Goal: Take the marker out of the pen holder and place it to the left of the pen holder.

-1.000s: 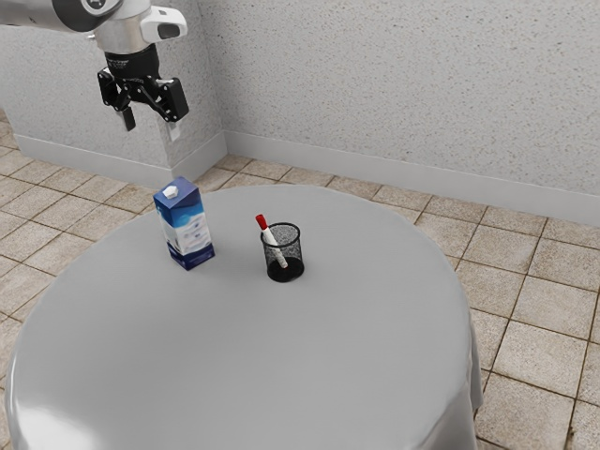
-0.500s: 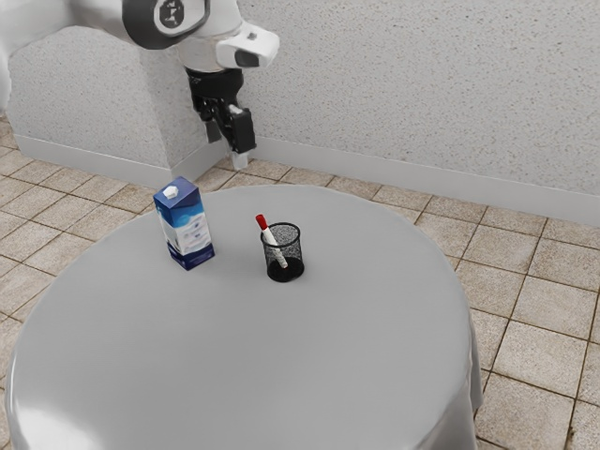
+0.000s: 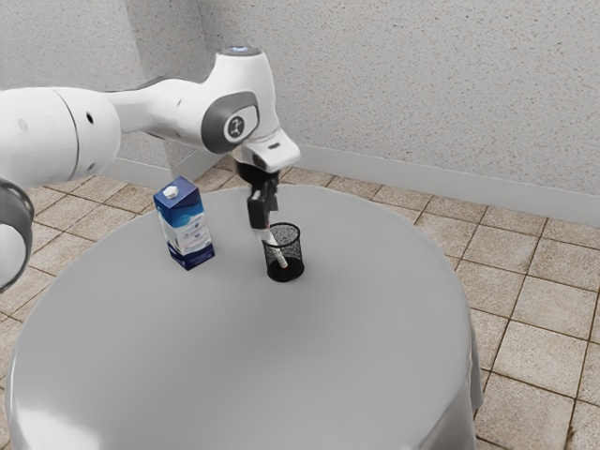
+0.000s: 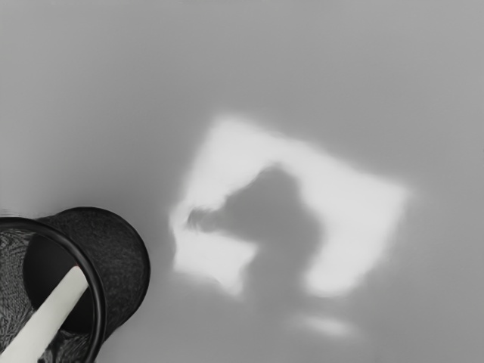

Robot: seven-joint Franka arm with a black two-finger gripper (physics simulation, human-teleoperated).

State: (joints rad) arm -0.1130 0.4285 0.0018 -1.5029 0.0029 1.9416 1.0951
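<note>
The gripper [image 3: 265,228] had just swung in over the round table [image 3: 234,366] and dropped to the pen holder [image 3: 297,252]; half a second earlier it had hung high beyond the table's far edge. It now stood over the rim, on the side toward the exterior view's left, right at the marker's upper end. The red cap, plain to see before, was hidden behind it. I could not tell how far open the gripper was, nor whether it had hold of the marker [image 3: 277,250].

The marker had not come out: its white barrel slanted down from the gripper into the mesh cup, its lower end where it had been. The milk carton [image 3: 186,225] stood unmoved, apart from the gripper toward the exterior view's left.

So the approach looked all but done, and the grasp came next. A firm hold, then a lift along the marker's slant, seemed wise, lest the cup tip or drag.
</note>
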